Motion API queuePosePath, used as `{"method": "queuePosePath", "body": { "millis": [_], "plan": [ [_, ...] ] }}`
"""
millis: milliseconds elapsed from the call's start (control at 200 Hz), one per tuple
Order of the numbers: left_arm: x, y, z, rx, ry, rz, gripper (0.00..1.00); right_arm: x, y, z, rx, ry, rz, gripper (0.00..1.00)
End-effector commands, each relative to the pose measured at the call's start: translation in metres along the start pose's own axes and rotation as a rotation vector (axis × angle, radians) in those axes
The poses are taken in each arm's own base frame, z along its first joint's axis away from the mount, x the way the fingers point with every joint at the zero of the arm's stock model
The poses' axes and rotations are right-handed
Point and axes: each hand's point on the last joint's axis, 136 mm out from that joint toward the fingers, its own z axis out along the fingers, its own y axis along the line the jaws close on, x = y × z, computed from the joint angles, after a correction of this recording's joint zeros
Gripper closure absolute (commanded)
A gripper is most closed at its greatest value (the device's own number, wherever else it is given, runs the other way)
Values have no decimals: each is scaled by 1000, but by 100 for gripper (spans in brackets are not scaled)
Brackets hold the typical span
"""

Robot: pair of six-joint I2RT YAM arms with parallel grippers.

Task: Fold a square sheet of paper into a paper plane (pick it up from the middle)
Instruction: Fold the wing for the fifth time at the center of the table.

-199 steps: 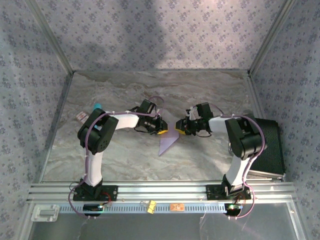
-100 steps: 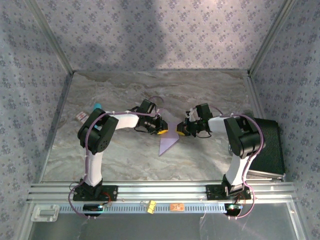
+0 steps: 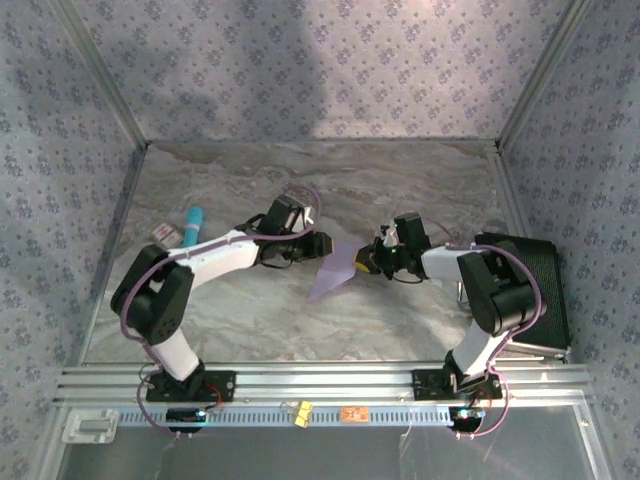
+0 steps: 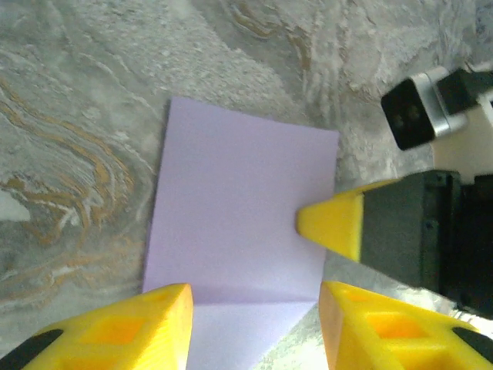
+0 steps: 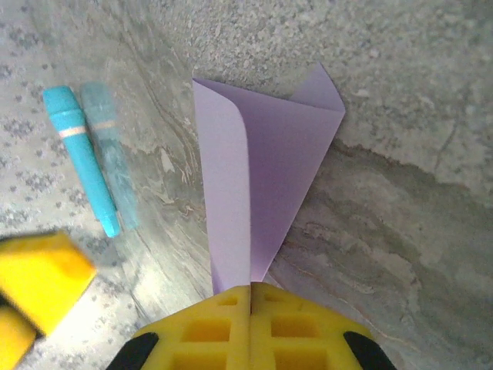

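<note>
Marker [image 5: 81, 154] (teal) lies apart from paper plane [image 5: 269, 169], pinched by right gripper [image 5: 250, 291]; left gripper [image 4: 254, 299] spread.

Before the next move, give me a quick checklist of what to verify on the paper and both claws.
1. Right claw shut on the sheet: ok.
2. Left claw open over the sheet, gripping nothing: ok.
3. Fold pressed flat: not ok, the flaps gape apart.
4. Teal pen clear of the sheet: ok.
5. Folded edges lined up: cannot tell.
</note>
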Motion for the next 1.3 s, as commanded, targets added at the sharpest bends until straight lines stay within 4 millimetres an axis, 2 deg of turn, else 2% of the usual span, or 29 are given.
{"method": "queuePosePath", "body": {
  "millis": [0, 110, 275, 415, 565, 870, 1114, 1299],
  "plan": [
    [24, 12, -5, -141, -20, 144, 53, -7, 9, -5, -11, -74, 88, 100],
    [42, 9, -7, -203, -29, 252, 50, -7, 14, -6, -20, -78, 98, 100],
    [64, 7, -7, -386, -51, 503, 47, -6, 18, -6, -14, -64, 99, 100],
    [68, 12, -2, -470, -45, 574, 43, -5, 19, -4, -10, -57, 98, 100],
    [72, 6, 7, -513, -38, 679, 44, -3, 22, -4, -12, -56, 93, 100],
    [74, 11, 23, -580, 3, 755, 52, -4, 24, -5, -8, -63, 92, 100],
    [80, 24, 22, -629, 18, 767, 55, -4, 23, -5, -5, -60, 91, 100],
    [78, 28, 21, -652, 11, 769, 63, -4, 24, -6, -8, -62, 89, 100]
  ]
}}
